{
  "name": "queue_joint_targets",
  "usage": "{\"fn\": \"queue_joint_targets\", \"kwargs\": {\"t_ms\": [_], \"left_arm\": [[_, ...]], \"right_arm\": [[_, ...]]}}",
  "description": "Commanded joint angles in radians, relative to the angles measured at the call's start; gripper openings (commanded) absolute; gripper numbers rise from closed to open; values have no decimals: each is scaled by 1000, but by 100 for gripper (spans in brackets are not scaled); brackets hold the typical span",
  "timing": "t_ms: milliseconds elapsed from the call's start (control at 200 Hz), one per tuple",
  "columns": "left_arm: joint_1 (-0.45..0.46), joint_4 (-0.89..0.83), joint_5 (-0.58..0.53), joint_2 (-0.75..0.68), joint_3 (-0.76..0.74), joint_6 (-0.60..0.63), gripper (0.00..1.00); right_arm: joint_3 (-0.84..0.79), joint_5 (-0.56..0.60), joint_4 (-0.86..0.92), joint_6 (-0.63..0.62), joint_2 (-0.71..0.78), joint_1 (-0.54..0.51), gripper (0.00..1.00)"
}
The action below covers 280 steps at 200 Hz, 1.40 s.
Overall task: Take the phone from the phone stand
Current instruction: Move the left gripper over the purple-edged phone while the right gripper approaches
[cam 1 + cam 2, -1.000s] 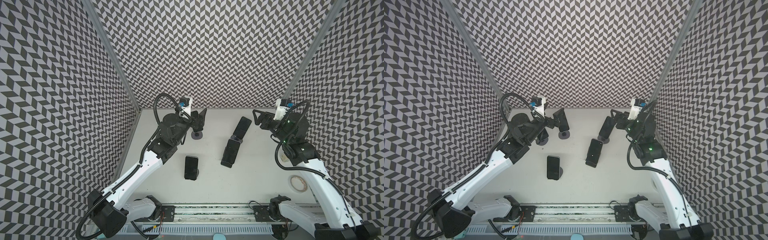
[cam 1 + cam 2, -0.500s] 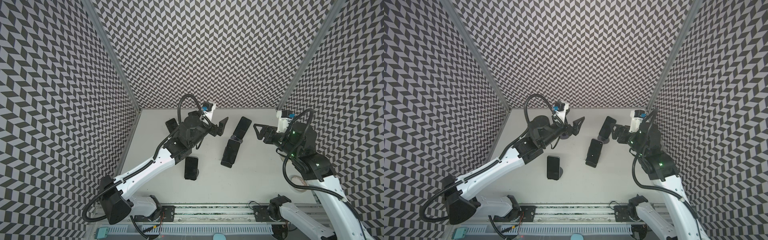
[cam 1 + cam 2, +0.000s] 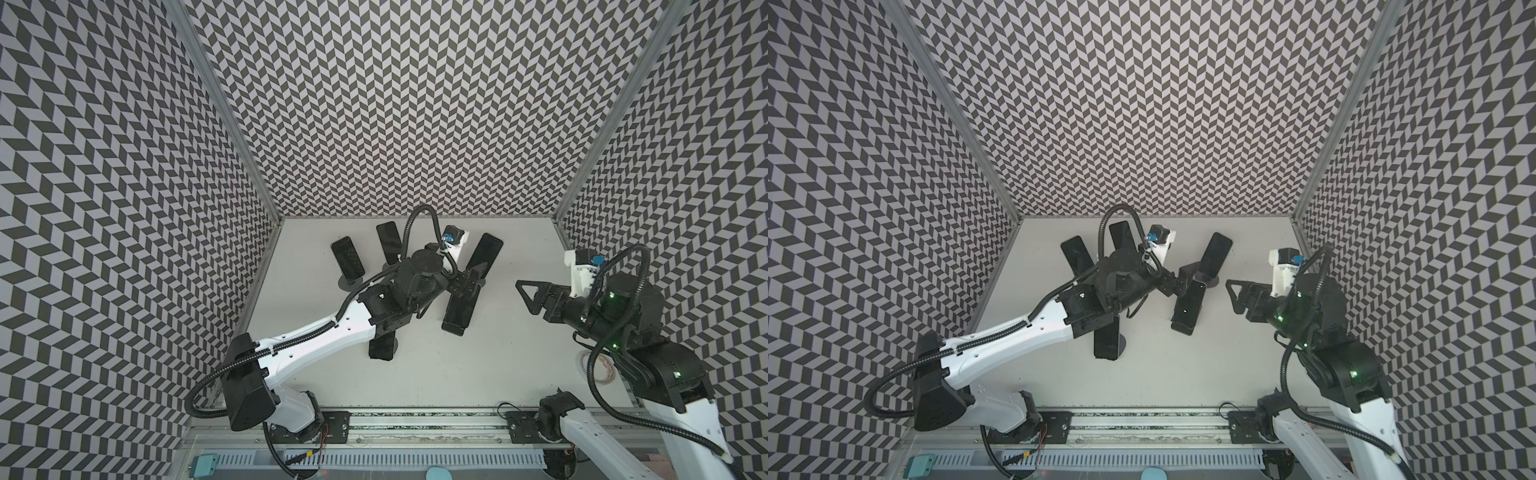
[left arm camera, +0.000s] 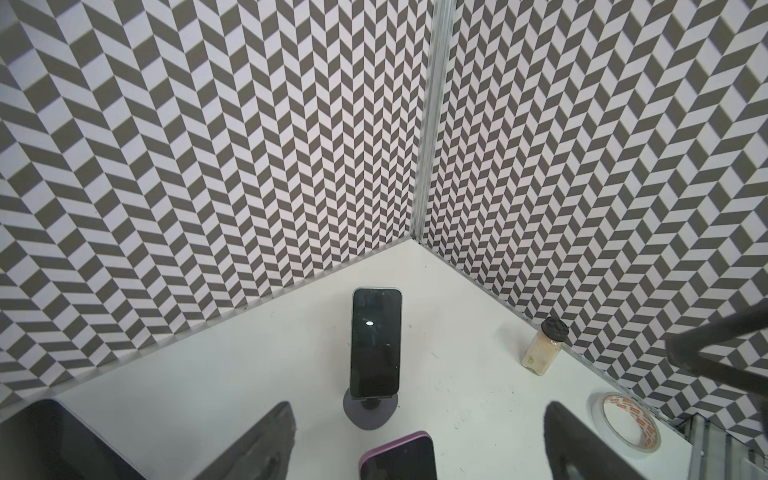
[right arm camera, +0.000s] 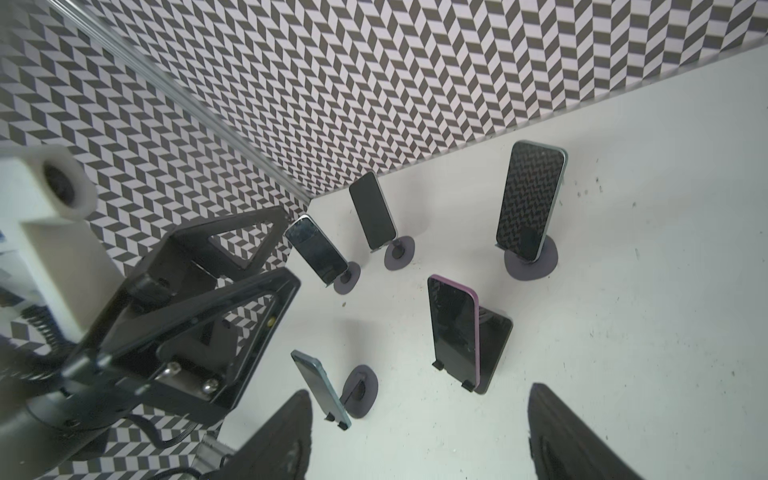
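A phone with a purple rim leans upright on a dark flat phone stand mid-table, and shows in both top views. My left gripper hovers at its top edge. In the left wrist view the purple phone's top lies between the fingers of the open left gripper, touching neither. My right gripper is open and empty, off to the phone's right.
Other dark phones stand on round-based stands: two at the back left, one at the back centre, one in front under my left arm. A spice jar and a tape roll sit by the right wall.
My left arm has swung from the back-left phones across to the purple phone, and its jaws have widened. My right arm has drawn back to the right, away from the back-centre phone.
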<state>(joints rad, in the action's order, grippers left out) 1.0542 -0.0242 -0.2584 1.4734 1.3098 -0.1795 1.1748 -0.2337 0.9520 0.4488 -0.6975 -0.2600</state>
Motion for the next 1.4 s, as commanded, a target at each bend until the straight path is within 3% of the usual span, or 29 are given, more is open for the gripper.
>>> {"fn": "queue_joint_targets", "kwargs": {"t_ms": [0,365,581,831,1147,1397], "left_arm": [[53,-40,-127,24,14,-79,94],[185,-115,-286,24,-15,-184,94],[185,-113,-306,45,-51,-240,95],[182,-79,-301,87,-79,-276,95],[154,-95,-271,201,-31,-356,95],[123,-108,-257,264,11,-341,96]], "right_arm": [[-14,-53,75,-18,25,-4,80],[-57,-140,135,-34,96,-4,79],[-77,-132,191,-69,90,-4,73],[-150,-109,89,-25,119,-5,63],[-87,-15,33,-92,22,-4,66],[-66,54,-2,-170,-9,-29,69]]}}
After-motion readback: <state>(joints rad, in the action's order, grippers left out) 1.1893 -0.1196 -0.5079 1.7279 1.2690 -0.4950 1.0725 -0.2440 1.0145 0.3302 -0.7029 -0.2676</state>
